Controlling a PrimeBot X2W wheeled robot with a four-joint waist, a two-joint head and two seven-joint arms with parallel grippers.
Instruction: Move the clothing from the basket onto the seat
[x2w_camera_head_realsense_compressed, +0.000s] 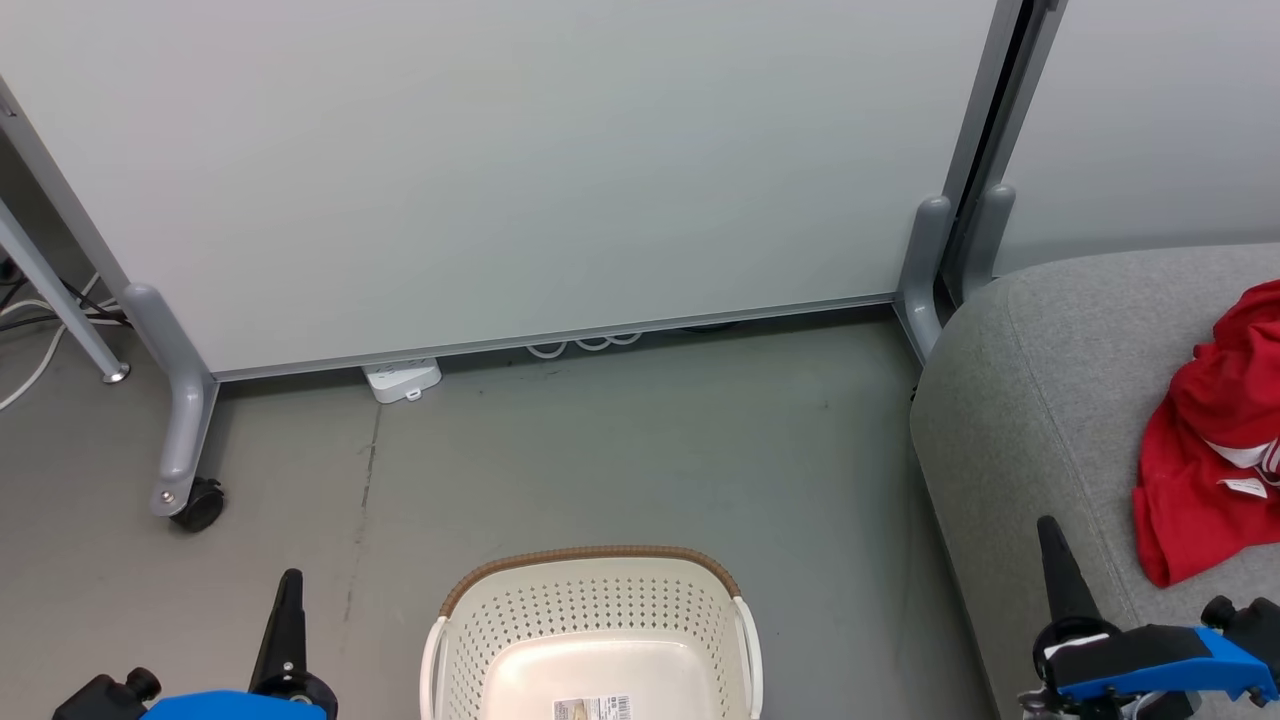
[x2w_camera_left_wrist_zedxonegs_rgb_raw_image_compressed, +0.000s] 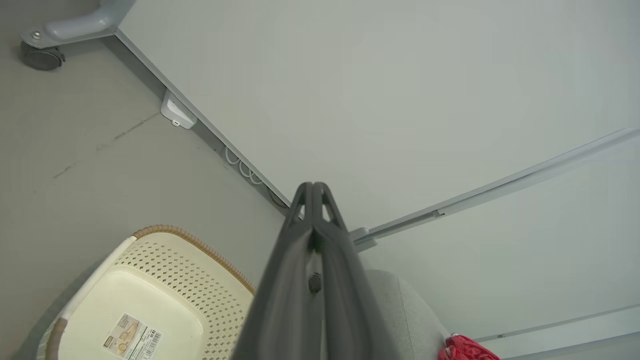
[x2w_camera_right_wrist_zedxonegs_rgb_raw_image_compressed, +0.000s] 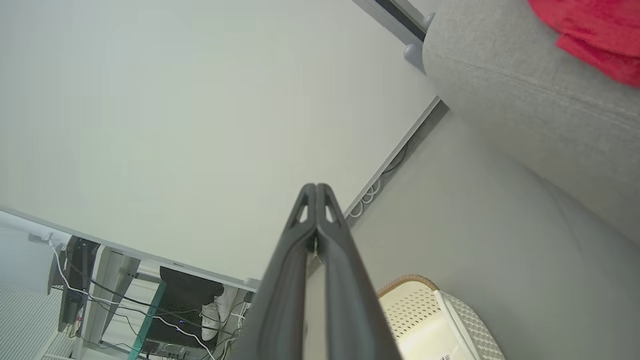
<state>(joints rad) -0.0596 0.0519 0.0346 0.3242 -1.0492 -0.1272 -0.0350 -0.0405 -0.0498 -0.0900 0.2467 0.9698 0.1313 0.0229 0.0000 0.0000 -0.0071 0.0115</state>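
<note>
All of the red clothing (x2w_camera_head_realsense_compressed: 1205, 440) in view lies in a crumpled heap on the seat (x2w_camera_head_realsense_compressed: 1040, 400), white trim showing at its near edge; the heap runs off the right edge of the head view, so I cannot tell whether it is one garment or two. The basket (x2w_camera_head_realsense_compressed: 590, 557) stands on the grey floor (x2w_camera_head_realsense_compressed: 620, 450) just beside the seat's rounded end. As far as its inside shows, it holds nothing but a paper label (x2w_camera_head_realsense_compressed: 592, 708) stuck to its bottom.

The left gripper (x2w_camera_head_realsense_compressed: 289, 592) hangs beside the basket's left side and the right gripper (x2w_camera_head_realsense_compressed: 1052, 545) over the seat's front edge. Each has its fingers pressed together on nothing, and neither touches cloth or basket. A pale partition panel (x2w_camera_head_realsense_compressed: 500, 170) on castors stands behind.

Judging from this, the moving step looks still to be done and the task is at or near its start. The near part of the basket is cut off in the head view, so a sensible next move is to check that part. If it is bare too, the clothing on the seat calls for a grasp.
</note>
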